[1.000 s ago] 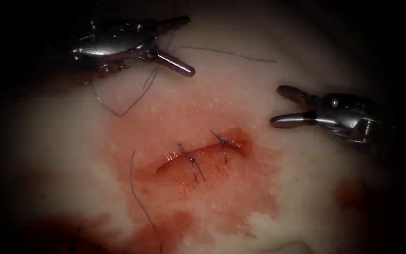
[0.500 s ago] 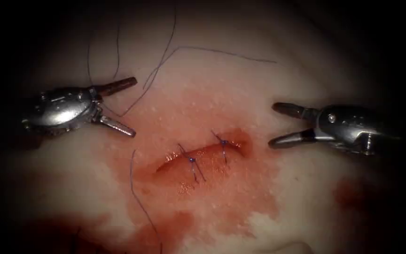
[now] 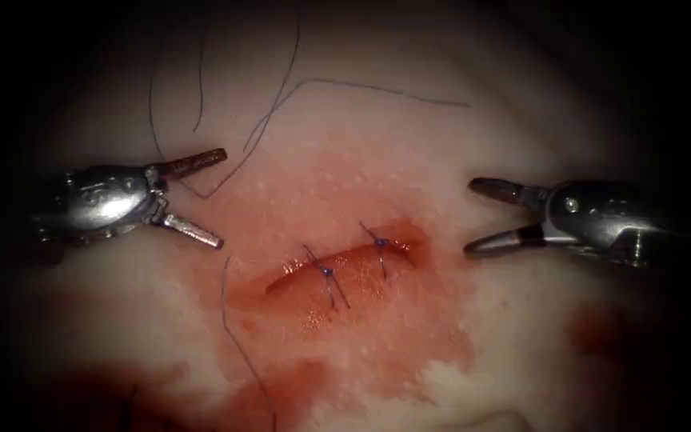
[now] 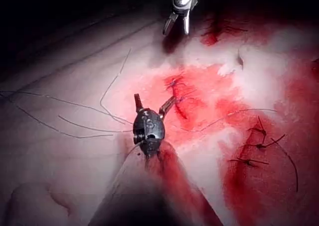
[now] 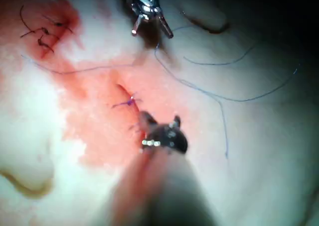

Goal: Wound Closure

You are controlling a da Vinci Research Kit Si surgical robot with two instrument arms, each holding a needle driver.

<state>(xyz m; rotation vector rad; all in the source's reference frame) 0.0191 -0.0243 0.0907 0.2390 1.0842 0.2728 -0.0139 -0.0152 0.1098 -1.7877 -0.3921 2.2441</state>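
The cut runs slantwise across the tissue in a patch of red fluid. Two blue stitches cross it, one knot near its middle and one toward its right end. My left tool hovers left of the cut, open and holding nothing; it shows again as the left tool. Right of the cut my right tool is open and holds nothing. Loose thread lies on the tissue behind the left tool, and one strand passes close by its upper jaw.
Another thread strand trails from left of the cut toward the near edge. A long strand lies across the far tissue. Dark cut thread ends sit in a second red patch away from the cut.
My left tool came down from the far side to the left of the cut, uncovering the loose thread behind it. The right tool dropped slightly. Both stayed open.
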